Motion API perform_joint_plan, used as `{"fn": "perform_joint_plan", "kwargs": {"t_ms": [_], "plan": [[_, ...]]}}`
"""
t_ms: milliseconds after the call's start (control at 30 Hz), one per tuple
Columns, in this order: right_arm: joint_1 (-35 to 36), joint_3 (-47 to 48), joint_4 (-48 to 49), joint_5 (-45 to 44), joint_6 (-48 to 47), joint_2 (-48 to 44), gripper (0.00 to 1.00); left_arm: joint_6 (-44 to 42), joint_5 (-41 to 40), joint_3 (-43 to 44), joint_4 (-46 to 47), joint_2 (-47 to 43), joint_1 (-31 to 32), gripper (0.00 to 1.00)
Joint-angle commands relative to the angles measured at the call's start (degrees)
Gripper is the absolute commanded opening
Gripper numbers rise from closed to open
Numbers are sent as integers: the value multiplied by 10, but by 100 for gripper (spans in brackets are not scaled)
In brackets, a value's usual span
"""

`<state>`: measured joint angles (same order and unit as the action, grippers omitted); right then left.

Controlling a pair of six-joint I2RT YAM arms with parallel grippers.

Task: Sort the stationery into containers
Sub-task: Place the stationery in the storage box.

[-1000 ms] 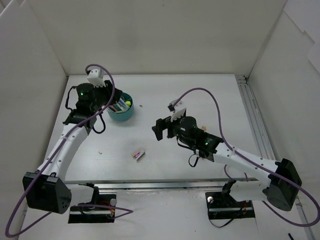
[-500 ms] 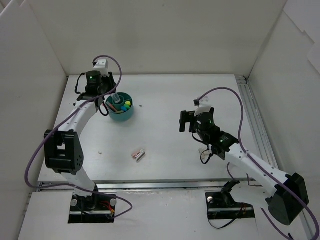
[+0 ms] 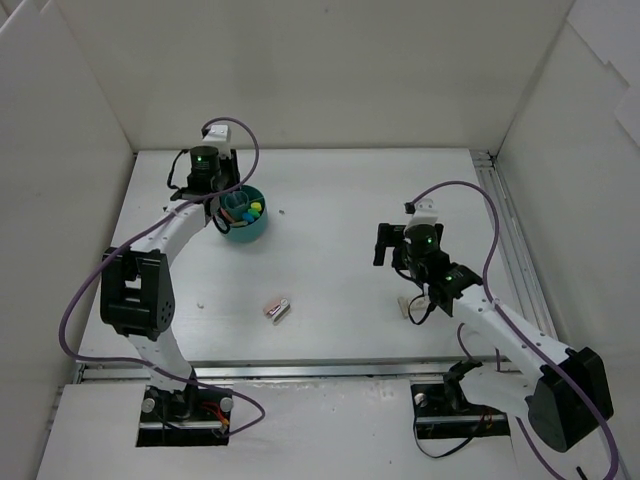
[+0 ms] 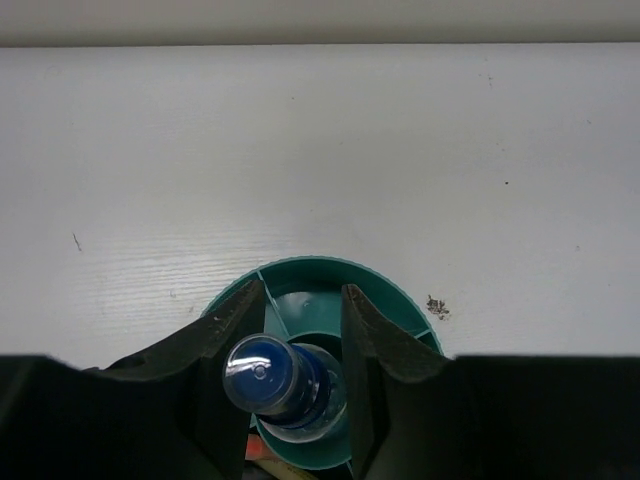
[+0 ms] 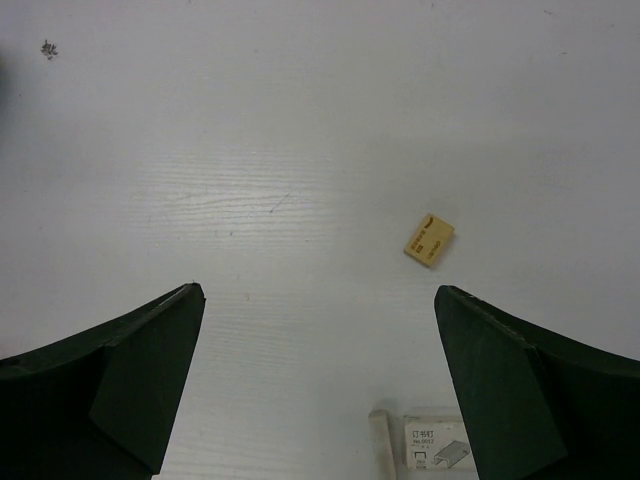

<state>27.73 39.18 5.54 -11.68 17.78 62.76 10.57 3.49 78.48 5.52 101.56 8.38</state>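
**Handling.** The clear bottle (image 4: 285, 385) with the blue cap is clamped between the jaws of the left gripper (image 4: 300, 300). It is held cap-up directly above the teal tub (image 4: 395, 305), which stands at the far left of the table (image 3: 330, 190). The bottle is judged to be light and rigid. Its smooth plastic wall is likely to slip under a weak grasp, so hold is best taken on the body just below the cap, where the pads appear to bear.

The jaws of the right gripper (image 5: 318, 292) are spread wide with nothing between them. The tan eraser (image 5: 429, 240) lies flat on the table ahead of them. It is judged light, slightly soft and grippy. Because it is low, it is best taken across its short sides with the fingertips brought close to the surface.

**Limits of view.**
- The lower part of the bottle and the near half of the tub are hidden by the gripper body.
- Only part of the dividers (image 4: 275, 315) is shown, so the compartment under the bottle cannot be told.
- The white box (image 5: 440, 447) is partly hidden by the right gripper's finger, and its print is too small to read.
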Motion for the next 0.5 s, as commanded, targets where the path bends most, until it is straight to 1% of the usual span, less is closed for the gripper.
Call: {"fn": "perform_joint_plan", "kwargs": {"t_ms": [0,33,67,100,167,200,267,300,333,400,433,467], "plan": [[-6,2,20,21,-9,-3,98,-12,-16,7,29,-31,8,34],[-6,5,18,63,-27,-4,98,-10,-16,-2,28,-35,8,40],[-5,5,18,81,-40,-4,98,-8,-16,-5,27,-46,8,47],[1,7,16,98,-61,-6,98,-3,-16,-12,25,-52,8,51],[14,7,13,98,-84,-9,98,-1,-16,-19,20,-72,8,59],[35,9,9,96,-103,-10,98,1,-16,-21,13,-79,8,67],[54,14,4,112,-122,-14,98,5,-20,-25,3,-98,8,72],[61,15,4,137,-152,-16,98,12,-20,-25,-12,-106,8,73],[66,18,3,191,-171,-16,98,16,-18,-30,-19,-115,8,74],[93,25,-7,248,-244,-9,98,25,-13,-41,-38,-151,8,80],[103,35,-8,279,-261,7,98,40,-14,-50,-52,-167,8,83],[128,42,-9,284,-286,18,98,48,-14,-53,-73,-199,8,89]]}}
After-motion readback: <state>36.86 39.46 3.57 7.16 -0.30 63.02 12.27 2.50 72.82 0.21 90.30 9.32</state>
